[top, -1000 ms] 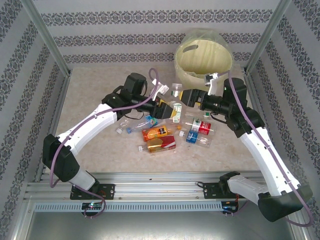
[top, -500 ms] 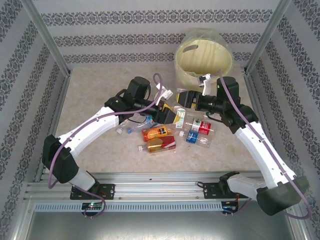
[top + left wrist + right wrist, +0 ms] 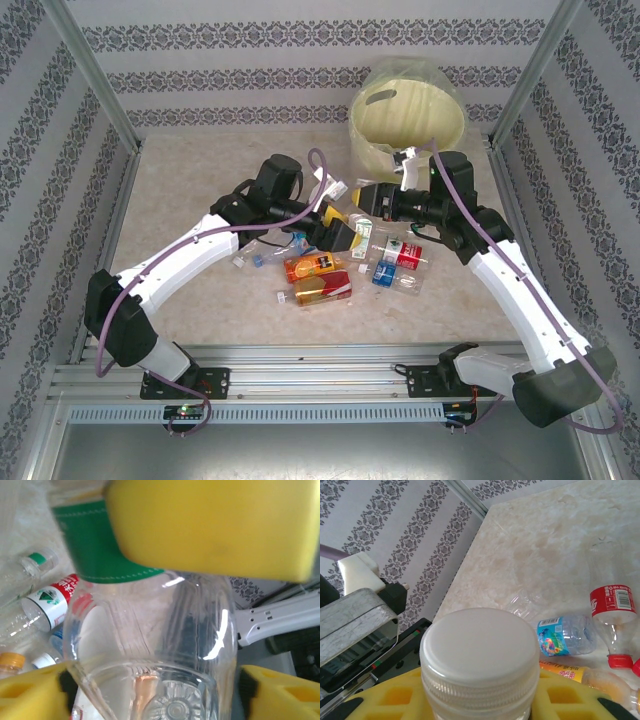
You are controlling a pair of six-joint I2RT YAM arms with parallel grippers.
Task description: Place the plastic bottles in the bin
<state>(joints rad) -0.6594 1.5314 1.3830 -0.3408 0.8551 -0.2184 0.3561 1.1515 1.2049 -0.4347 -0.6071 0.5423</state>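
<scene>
1. Left gripper (image 3: 341, 236): it sits at table centre at the end of the left arm. In the left wrist view its yellow foam pads (image 3: 30, 695) stand wide apart at the lower corners, with the bottle base between them. A dark gap shows beside each pad, so the jaws read as open and hold nothing.

2. Clear plastic bottle with green label and white cap (image 3: 150, 645): it lies between the two grippers, above the marbled beige table (image 3: 200, 180) and just short of the bin. From overhead, it is unclear whether its base rests on the table.

3. Right gripper (image 3: 480, 700): it is closed on this bottle at the neck. In the right wrist view its yellow pads flank the collar just under the white cap.

4. Loose bottles: two orange bottles (image 3: 320, 278), a red-labelled clear bottle (image 3: 404, 250) and a blue-labelled clear bottle (image 3: 384, 272) lie near the grippers, on the near side. Others are scattered around them.

5. Large round cream-yellow plastic bin (image 3: 375, 150): it stands at the far right of the table, just behind the right gripper.

Step in hand, as judged: a transfer of one bottle from the left arm to the right.

Next move: draw the left gripper back clear of the base, then lift the bottle over the bin rim and open the right jaws. The neck grip is narrow, so swing slowly, as the body may pivot.
</scene>
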